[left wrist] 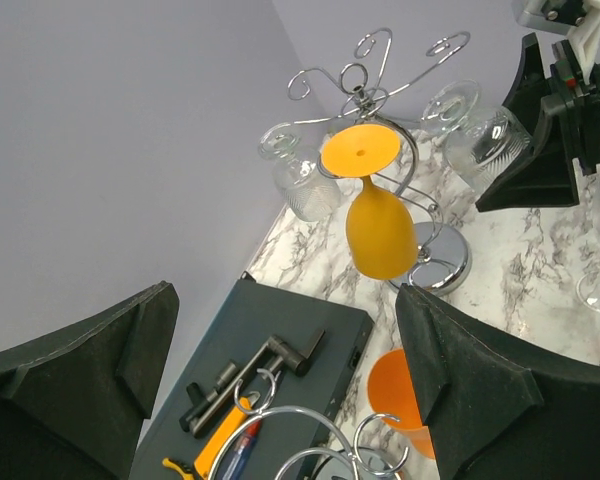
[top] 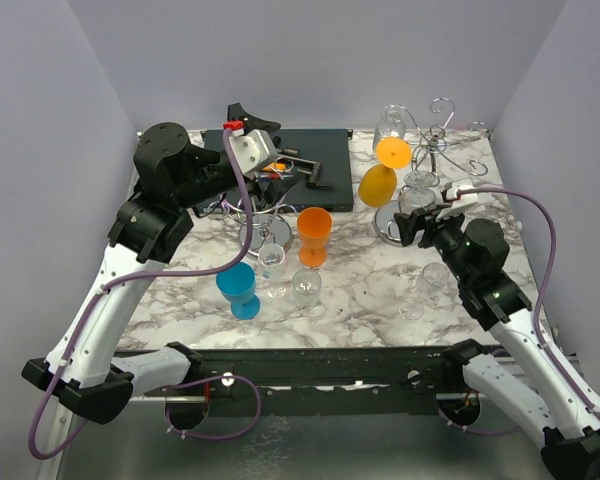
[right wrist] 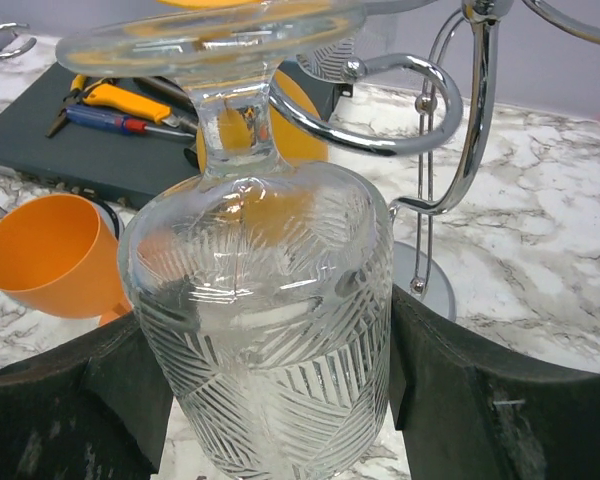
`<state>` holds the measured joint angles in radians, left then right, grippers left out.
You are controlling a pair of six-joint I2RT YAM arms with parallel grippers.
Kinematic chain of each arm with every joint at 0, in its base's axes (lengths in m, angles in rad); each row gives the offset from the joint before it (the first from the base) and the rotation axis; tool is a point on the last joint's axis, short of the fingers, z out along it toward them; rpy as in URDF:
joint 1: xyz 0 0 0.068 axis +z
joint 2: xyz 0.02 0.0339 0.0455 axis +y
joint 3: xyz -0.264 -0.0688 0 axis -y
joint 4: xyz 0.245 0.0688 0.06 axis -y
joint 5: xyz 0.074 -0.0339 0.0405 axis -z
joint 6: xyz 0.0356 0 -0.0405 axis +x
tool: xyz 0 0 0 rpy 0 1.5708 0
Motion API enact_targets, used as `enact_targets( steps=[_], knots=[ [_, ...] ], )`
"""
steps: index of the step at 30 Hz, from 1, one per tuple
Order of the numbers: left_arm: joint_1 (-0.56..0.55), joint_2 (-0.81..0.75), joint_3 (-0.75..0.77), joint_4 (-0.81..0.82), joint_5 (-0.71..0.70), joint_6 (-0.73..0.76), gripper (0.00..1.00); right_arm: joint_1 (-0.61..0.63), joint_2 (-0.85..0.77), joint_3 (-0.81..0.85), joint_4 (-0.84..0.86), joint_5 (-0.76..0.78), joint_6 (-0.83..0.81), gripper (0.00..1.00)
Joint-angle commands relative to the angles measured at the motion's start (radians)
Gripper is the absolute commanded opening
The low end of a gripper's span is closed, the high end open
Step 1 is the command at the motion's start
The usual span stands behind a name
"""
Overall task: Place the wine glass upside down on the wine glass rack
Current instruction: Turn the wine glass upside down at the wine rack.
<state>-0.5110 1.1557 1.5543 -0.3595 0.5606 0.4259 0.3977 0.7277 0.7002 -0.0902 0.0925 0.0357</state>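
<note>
Your right arm is stretching forward to the wine glass rack [top: 435,140] at the back right of the table. Its gripper [right wrist: 280,390] is holding the clear patterned wine glass [right wrist: 270,330] upside down, and the fingers [right wrist: 480,400] are pressing on both sides of the bowl. The foot is pointing up and the stem is sitting just beside one chrome hook [right wrist: 380,140]; I cannot tell if the hook is already carrying it. A yellow glass [left wrist: 380,230] is hanging on the same rack close behind, and an orange cup [right wrist: 40,255] is standing on the marble to the left. Your left arm is bending high over the dark case [top: 320,150], and the left gripper [top: 260,150] is keeping its fingers [left wrist: 480,380] spread wide, gripping nothing.
</note>
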Motion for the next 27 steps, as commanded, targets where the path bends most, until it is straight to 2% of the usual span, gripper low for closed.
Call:
enact_targets(
  steps=[1,8,18,27],
  knots=[
    [-0.001,-0.016,-0.024,0.011,0.026,0.005,0.99,-0.037,-0.053,-0.064,0.149,-0.008,0.029,0.00],
    [0.000,-0.006,-0.036,0.011,0.038,0.022,0.99,-0.057,-0.057,-0.108,0.204,-0.011,0.058,0.00],
    [-0.001,-0.004,-0.060,0.011,0.055,0.021,0.99,-0.083,-0.076,-0.143,0.209,0.080,0.100,0.00],
    [-0.001,-0.001,-0.068,0.012,0.058,0.020,0.99,-0.145,-0.009,-0.133,0.301,0.012,0.112,0.00]
  ],
)
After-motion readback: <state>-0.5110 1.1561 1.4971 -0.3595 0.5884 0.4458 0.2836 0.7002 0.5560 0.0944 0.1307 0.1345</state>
